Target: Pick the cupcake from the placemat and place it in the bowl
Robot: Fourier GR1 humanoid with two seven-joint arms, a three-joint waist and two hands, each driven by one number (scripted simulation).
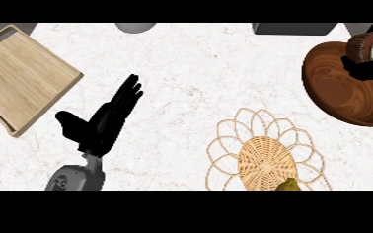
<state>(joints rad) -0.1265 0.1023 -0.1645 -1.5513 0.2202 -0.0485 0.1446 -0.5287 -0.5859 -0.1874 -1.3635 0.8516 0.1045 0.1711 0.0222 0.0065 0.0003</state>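
The wooden board [33, 76] lay left of the left hand [102, 118], which rested with straight, spread fingers on the tabletop [189, 64]. The woven placemat [266, 158] lay to that hand's right. Farther right, the right hand [358, 69] hung over the wooden bowl [335, 86], curled round the cupcake [359, 47]. Risk: release near the rim could tip the cupcake outside the bowl.

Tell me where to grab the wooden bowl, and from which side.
Probably best: take the wooden bowl by its rim on the left, coming in from the left with the open left hand. That curved edge lies bare toward the counter's middle, while the right hand holds the cupcake over its upper right and the far side runs out of view.
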